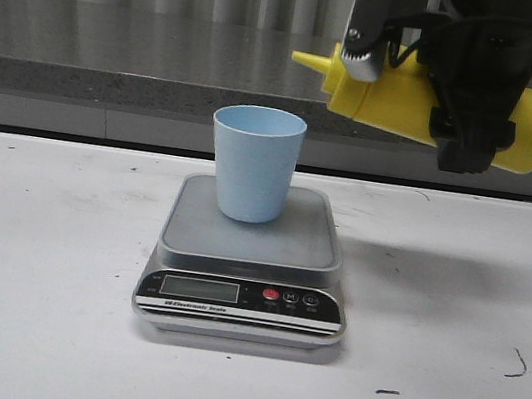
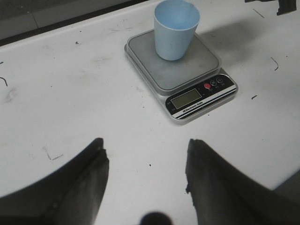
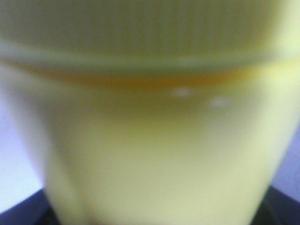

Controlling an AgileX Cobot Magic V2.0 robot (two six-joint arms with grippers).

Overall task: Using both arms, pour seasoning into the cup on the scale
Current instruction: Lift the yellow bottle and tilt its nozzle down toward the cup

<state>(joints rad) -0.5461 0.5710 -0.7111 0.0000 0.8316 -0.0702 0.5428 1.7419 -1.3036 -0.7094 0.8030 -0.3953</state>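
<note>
The left gripper is hovering over bare table, fingers spread wide and empty. The cup is standing upright on the scale platform. The right gripper is clamping the seasoning bottle (lying nearly horizontal), nozzle pointing left, above and right of the cup.

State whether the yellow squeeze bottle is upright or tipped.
Tipped: the yellow plastic squeeze bottle lies nearly horizontal, nozzle pointing left, above the cup.
</note>
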